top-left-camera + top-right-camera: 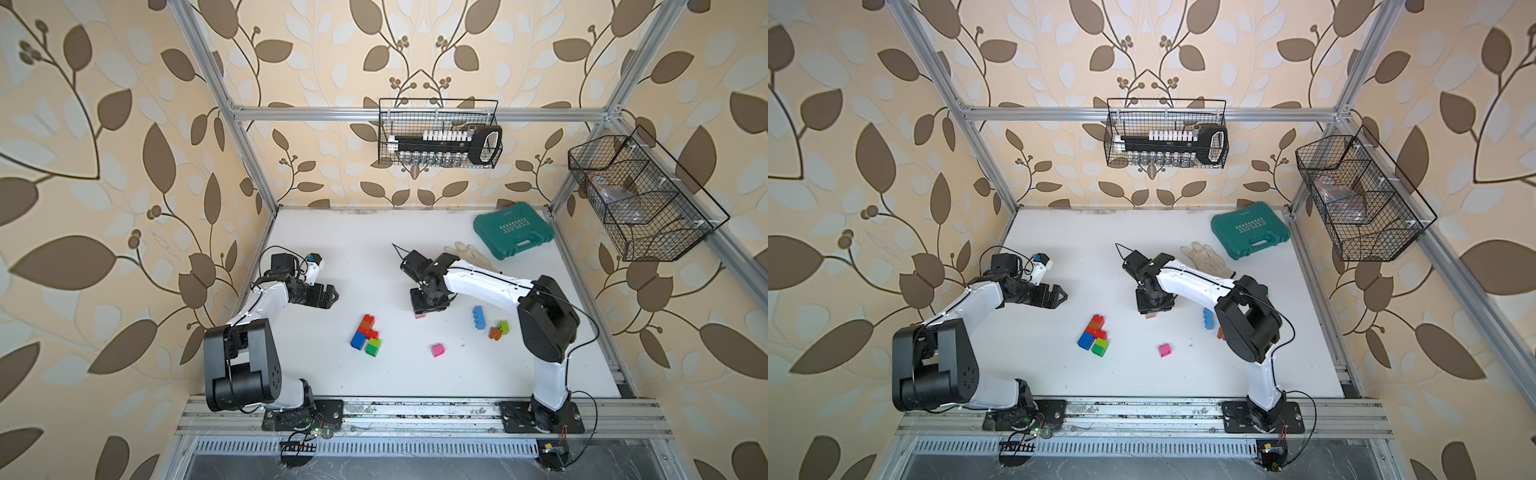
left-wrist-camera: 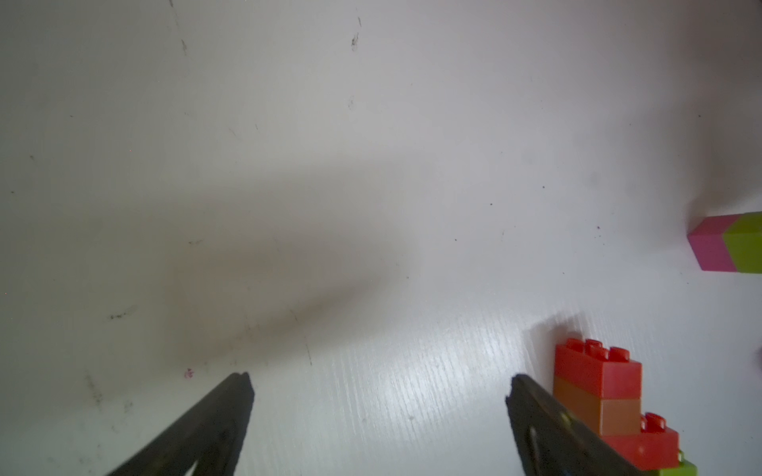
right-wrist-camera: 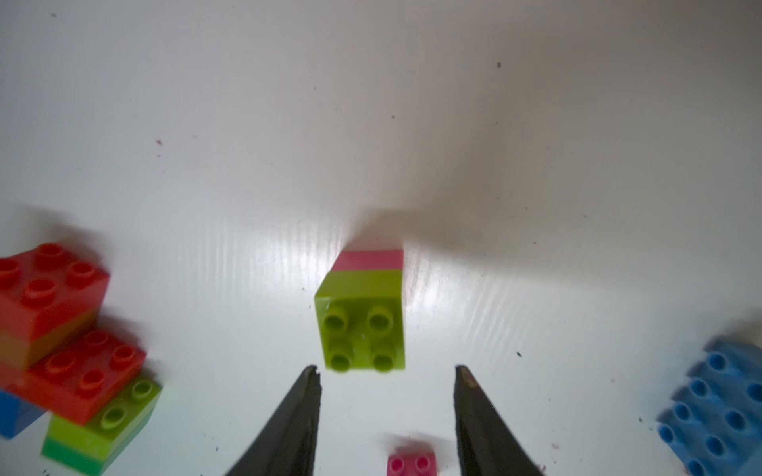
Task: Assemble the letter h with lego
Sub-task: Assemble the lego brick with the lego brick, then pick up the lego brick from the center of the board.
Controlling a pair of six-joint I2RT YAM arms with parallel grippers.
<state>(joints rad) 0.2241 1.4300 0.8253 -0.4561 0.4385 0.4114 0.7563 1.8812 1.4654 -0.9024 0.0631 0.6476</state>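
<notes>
Right now we read this as the fetch step. The build so far, a red, orange, blue, green and lime cluster (image 1: 365, 336), sits mid-table, w/ more lego loose to its right. The right gripper (image 3: 387, 377) hangs over a lime-on-pink pair (image 3: 363, 313). Its fingers are parted to a middling gap w/ nothing btwn them, and the pair stands free on the table (image 1: 374, 257), just ahead of the tips. The left gripper (image 2: 379, 383) is spread wide and empty, just beside the cluster's red top.

Next move, as we judge it: push the right tips fwd until they straddle the pair, close on its flat sides, lift, then carry it to the cluster. The pair is small and two-part, so an off-centre squeeze could twist or split it.

On views: only the right wrist view shows the finger gap and the pair's studs, which face that cam. In both top views the wrist hides nearly all of it, leaving just a sliver. The top views give the layout instead: a loose pink brick (image 1: 437, 350) nearest the front, a light blue brick (image 1: 479, 318) beside the right arm, and orange and lime bricks (image 1: 498, 330) touching just past it. In a top view the elbow covers most of those two. The left wrist view adds the cluster's stepped side profile.
</notes>
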